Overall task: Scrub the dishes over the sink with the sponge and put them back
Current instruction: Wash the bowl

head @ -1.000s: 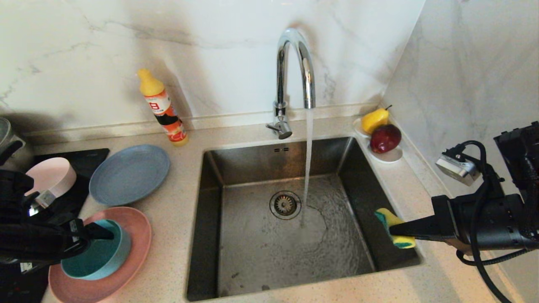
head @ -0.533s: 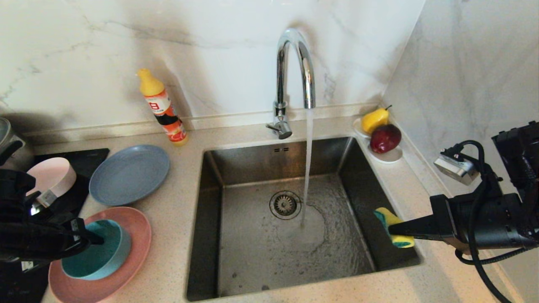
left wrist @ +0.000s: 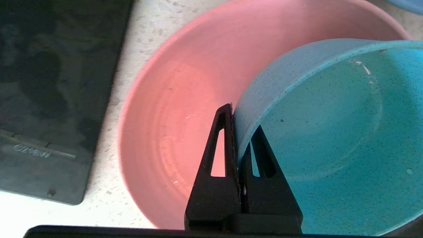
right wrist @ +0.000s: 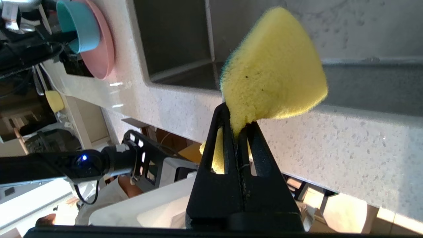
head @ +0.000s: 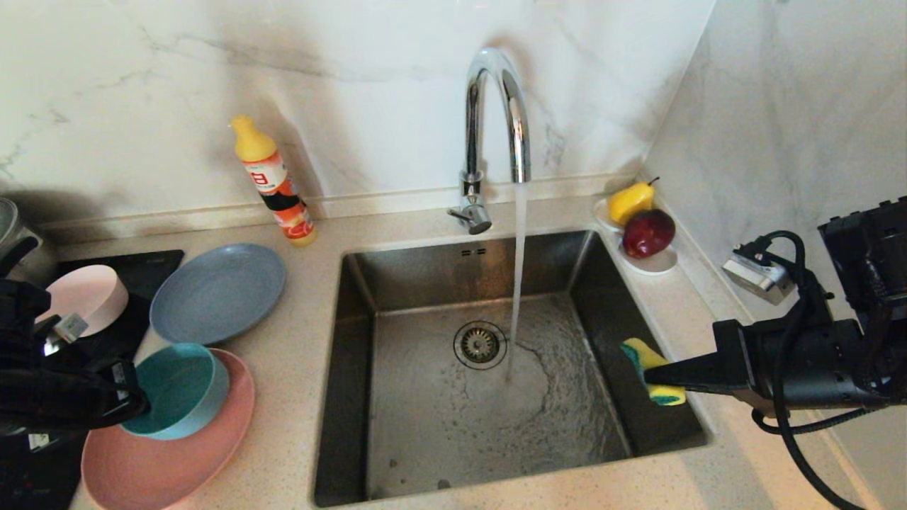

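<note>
We see the left gripper [left wrist: 238, 132] clamped on the near wall of the teal bowl [head: 178, 388], one finger outside and one inside the rim. The bowl is tilted, its far side lifted off the salmon-pink plate [head: 163, 464] that lies under it on the counter [head: 297, 368]. From that plate, the blue-grey plate [head: 216, 292] lies at about one o'clock and the pale pink bowl [head: 83, 294] at eleven.

The right gripper [right wrist: 238, 127] is pinched tight on the sponge [head: 650, 370], which hangs above the sink [head: 453, 273] at its right wall, about four o'clock from the drain strainer [head: 480, 344]. Water runs from the faucet [head: 496, 120] onto the basin floor just beside the strainer.
</note>
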`<state>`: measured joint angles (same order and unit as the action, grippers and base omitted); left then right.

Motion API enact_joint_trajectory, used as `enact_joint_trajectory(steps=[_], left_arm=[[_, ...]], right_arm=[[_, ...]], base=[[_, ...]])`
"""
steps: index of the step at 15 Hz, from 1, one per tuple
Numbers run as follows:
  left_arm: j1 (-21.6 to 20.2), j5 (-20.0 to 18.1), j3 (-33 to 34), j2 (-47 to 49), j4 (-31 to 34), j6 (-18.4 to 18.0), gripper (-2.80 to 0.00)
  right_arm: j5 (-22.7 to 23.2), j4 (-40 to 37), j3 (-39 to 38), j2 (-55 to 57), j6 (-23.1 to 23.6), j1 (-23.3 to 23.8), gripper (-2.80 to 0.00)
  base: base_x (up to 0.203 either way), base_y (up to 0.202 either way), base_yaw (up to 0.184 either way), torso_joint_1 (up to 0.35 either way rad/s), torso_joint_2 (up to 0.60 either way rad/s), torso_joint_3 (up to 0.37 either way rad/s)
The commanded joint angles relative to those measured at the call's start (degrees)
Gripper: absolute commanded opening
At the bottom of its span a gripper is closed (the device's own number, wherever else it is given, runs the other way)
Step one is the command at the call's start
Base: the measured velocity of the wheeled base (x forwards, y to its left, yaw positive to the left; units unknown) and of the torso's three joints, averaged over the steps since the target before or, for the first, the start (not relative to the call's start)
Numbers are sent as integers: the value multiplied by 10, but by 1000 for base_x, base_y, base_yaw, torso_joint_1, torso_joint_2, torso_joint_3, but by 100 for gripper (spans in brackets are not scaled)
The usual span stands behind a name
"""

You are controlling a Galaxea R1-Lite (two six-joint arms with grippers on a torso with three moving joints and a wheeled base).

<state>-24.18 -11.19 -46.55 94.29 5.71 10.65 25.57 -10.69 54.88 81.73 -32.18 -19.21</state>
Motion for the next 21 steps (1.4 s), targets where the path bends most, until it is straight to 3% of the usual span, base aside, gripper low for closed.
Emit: enact_joint_trajectory(steps=[1, 5, 11, 14, 17, 21], left_arm=[[-3, -1, -7, -7, 7, 1, -280], [-4, -13, -50, -60, 53, 7, -280], [13, -110, -194, -190, 236, 48, -280], [122, -100, -205, -200, 254, 69, -280], [268, -11, -208, -154, 240, 99, -280], [446, 106, -236, -26, 177, 168, -280]], right_arm=[[2, 2, -5, 6, -2, 0, -280], [1, 6, -11, 12, -2, 0, -280], [2, 6, -4, 5, -2, -1, -280], [2, 5, 1, 2, -2, -3, -280], [1, 4, -7, -14, -3, -3, -280], [0, 4, -8, -25, -4, 2, -280]], base=[[0, 0, 0, 0, 0, 0], [0, 0, 0, 0, 0, 0], [0, 0, 0, 0, 0, 0], [0, 0, 0, 0, 0, 0], [0, 0, 0, 0, 0, 0], [0, 0, 0, 0, 0, 0]])
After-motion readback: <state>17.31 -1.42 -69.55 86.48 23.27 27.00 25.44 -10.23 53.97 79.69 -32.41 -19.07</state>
